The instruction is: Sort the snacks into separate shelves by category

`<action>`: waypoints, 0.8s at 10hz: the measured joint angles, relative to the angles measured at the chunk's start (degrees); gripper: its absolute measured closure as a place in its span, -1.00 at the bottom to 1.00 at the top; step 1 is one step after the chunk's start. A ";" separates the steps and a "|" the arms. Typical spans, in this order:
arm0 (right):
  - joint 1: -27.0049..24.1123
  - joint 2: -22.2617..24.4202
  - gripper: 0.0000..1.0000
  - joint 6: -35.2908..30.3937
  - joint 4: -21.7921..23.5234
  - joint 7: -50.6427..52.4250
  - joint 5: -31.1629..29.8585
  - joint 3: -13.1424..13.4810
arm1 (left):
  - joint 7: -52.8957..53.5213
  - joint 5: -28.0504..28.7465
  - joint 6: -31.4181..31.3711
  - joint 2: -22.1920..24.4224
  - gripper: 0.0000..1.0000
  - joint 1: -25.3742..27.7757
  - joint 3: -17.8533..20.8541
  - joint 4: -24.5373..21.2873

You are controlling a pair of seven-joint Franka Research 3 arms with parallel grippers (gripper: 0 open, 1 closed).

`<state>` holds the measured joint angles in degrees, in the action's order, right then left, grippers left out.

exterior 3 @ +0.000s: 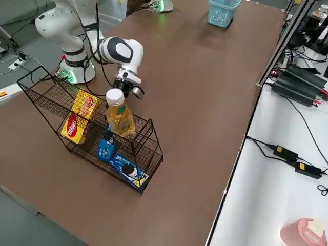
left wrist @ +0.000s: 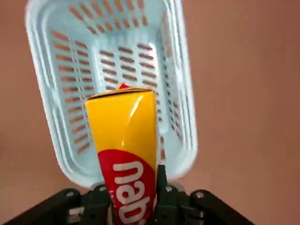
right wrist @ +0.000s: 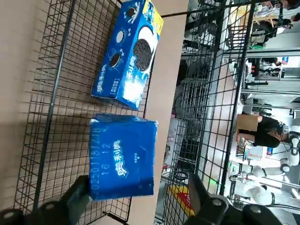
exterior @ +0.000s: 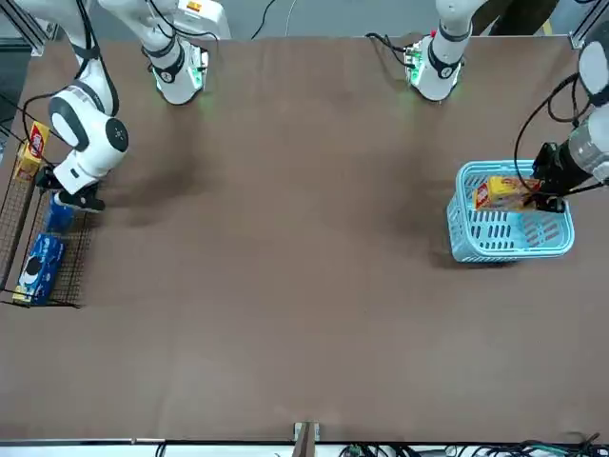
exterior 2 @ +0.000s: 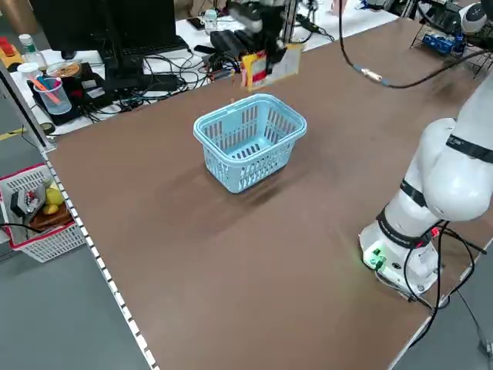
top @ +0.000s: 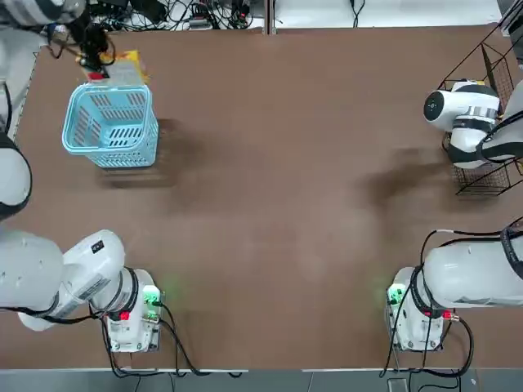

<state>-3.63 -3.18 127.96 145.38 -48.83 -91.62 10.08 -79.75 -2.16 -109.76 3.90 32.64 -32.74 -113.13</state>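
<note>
Your left hand (left wrist: 133,206) is clamped narrow on a yellow box (left wrist: 125,150) with a red label. It holds the box by one end, above the far rim of the blue basket (top: 110,126) at the far left of the bench (top: 286,204). In the left wrist view the box stands out from between the fingers over the basket's slotted floor. No other item shows in the basket.

Your right hand (right wrist: 136,206) is at the wire rack (exterior 3: 87,128) on the right edge of the bench. Its fingers (right wrist: 77,199) stand wide, one on either side of a blue packet (right wrist: 123,157) that lies on the mesh floor. Whether the fingers touch the packet, you cannot tell.

A second blue packet (right wrist: 129,54), printed with biscuits, lies just beyond the first on the same mesh tier. In the right side view a second yellow box (exterior 3: 81,117) stands in the rack's other tier. A bottle (exterior 3: 119,114) of yellow liquid with a white cap stands in the rack beside that box.
</note>
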 joint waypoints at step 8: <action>3.51 -0.66 -0.87 4.59 -0.89 -9.50 0.90 -0.74 | -35.74 6.41 -4.67 -17.27 0.37 -14.04 -21.81 10.27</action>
<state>-0.12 -3.84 132.55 144.49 -58.33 -90.72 9.35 -115.49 4.25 -114.43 -13.37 18.60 -54.55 -102.85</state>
